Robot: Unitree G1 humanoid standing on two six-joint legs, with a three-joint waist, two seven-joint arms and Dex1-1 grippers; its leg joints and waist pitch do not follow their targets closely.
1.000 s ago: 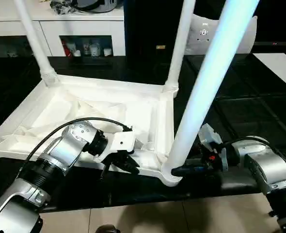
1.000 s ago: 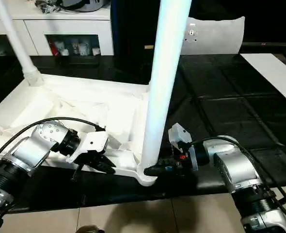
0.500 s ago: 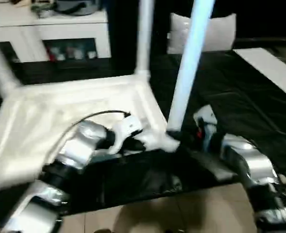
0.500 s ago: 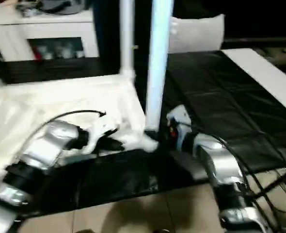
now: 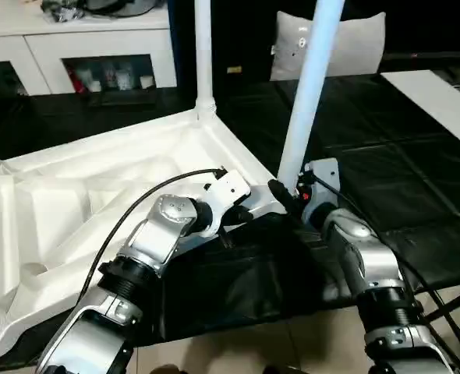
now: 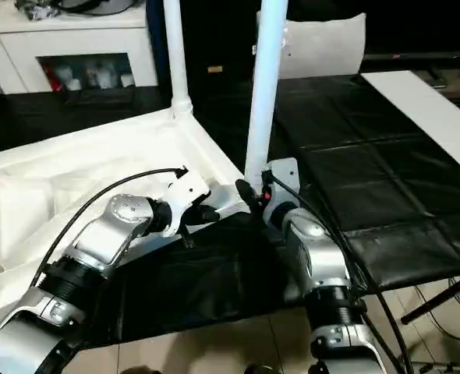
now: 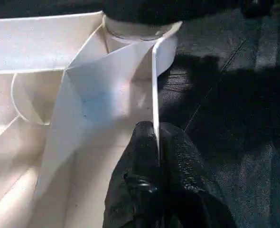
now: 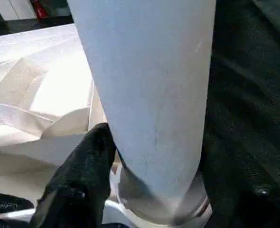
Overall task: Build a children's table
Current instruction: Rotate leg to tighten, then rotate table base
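Swung round since a second ago, the upturned table top [image 5: 97,195] now sits pinched by its rim in the left gripper [image 7: 156,142]. Right gripper [image 8: 130,156] hugs the nearest leg [image 5: 308,93] at its socket; whether it clamps, I cannot tell. Two legs stand upright in view; a third, at the left corner, is cut off by the picture's edge.

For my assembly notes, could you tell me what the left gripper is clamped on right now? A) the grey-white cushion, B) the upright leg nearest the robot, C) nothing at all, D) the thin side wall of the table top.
D: in the left wrist view the left gripper is shut on the thin wall of the table top, just short of its corner socket.
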